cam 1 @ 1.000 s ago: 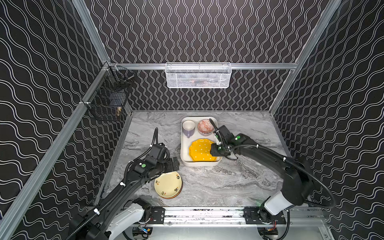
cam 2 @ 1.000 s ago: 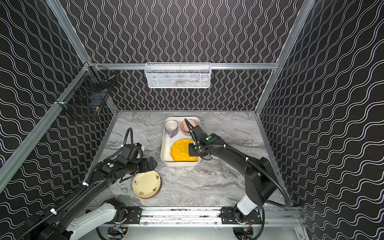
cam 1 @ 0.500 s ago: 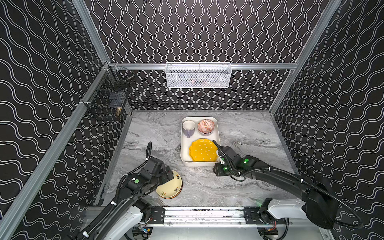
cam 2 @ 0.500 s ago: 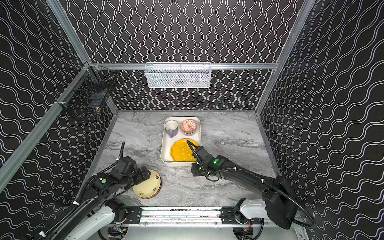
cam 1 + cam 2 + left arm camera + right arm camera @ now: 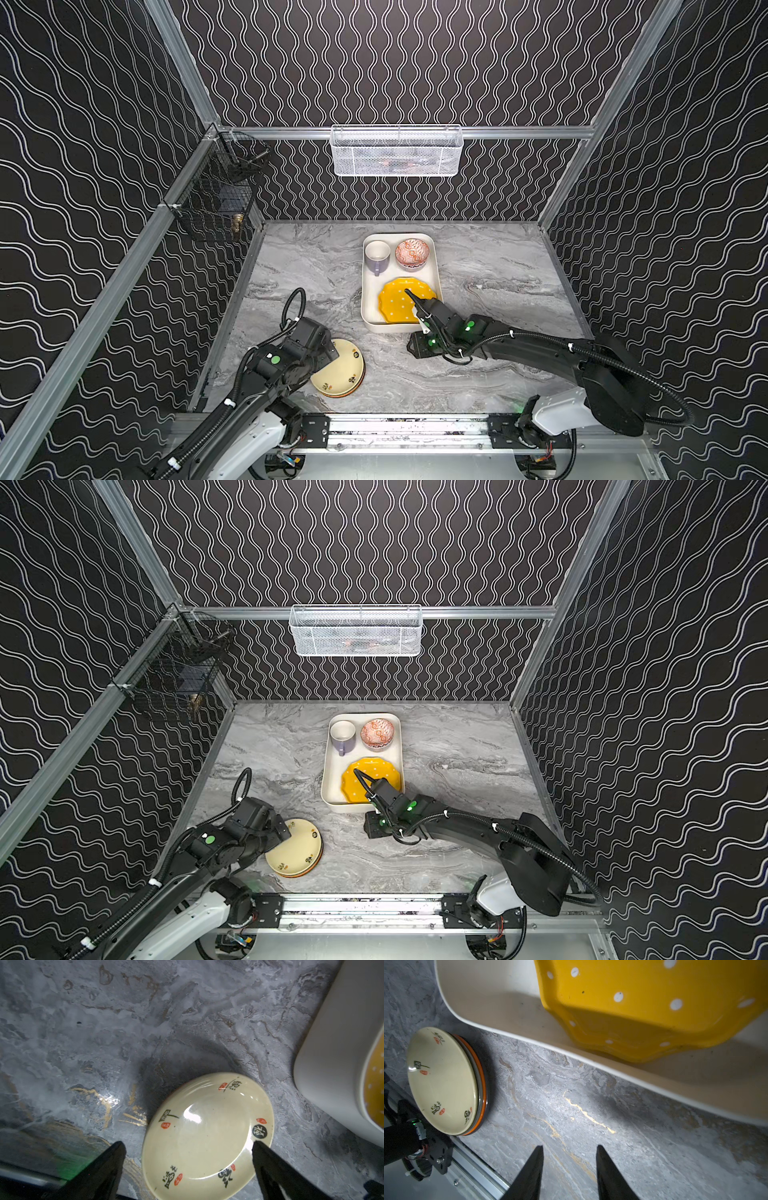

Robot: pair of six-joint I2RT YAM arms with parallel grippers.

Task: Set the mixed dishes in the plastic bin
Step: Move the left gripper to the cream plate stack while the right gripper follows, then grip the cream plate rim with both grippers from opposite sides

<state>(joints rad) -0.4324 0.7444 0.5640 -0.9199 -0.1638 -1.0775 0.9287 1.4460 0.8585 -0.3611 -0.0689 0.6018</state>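
The plastic bin [image 5: 370, 305] [image 5: 331, 783] stands mid-table and holds the lavender mug [image 5: 377, 253] [image 5: 343, 733], the red-patterned bowl [image 5: 412, 252] [image 5: 377, 732] and the yellow dotted plate [image 5: 395, 299] [image 5: 360, 779] [image 5: 623, 1001]. A stack of small plates lies front left, with a cream plate [image 5: 343, 372] [image 5: 297, 850] [image 5: 207, 1132] [image 5: 442, 1080] on top and an orange rim [image 5: 483, 1093] beneath it. My left gripper [image 5: 328, 353] [image 5: 282, 831] [image 5: 188, 1144] is open, its fingers straddling the cream plate's near part. In front of the bin my right gripper [image 5: 415, 347] [image 5: 370, 827] [image 5: 569, 1147] hangs open and empty low over the table.
A white wire-mesh basket [image 5: 397, 151] hangs on the back wall. On the left rail is a black wire basket [image 5: 216, 199]. The metal front rail [image 5: 407, 428] runs close in front of the plate stack. Patterned walls close the cell on three sides.
My right gripper has drawn back from the yellow plate in the bin and come down to the table in front of it. My left gripper has moved back and down over the plate stack.
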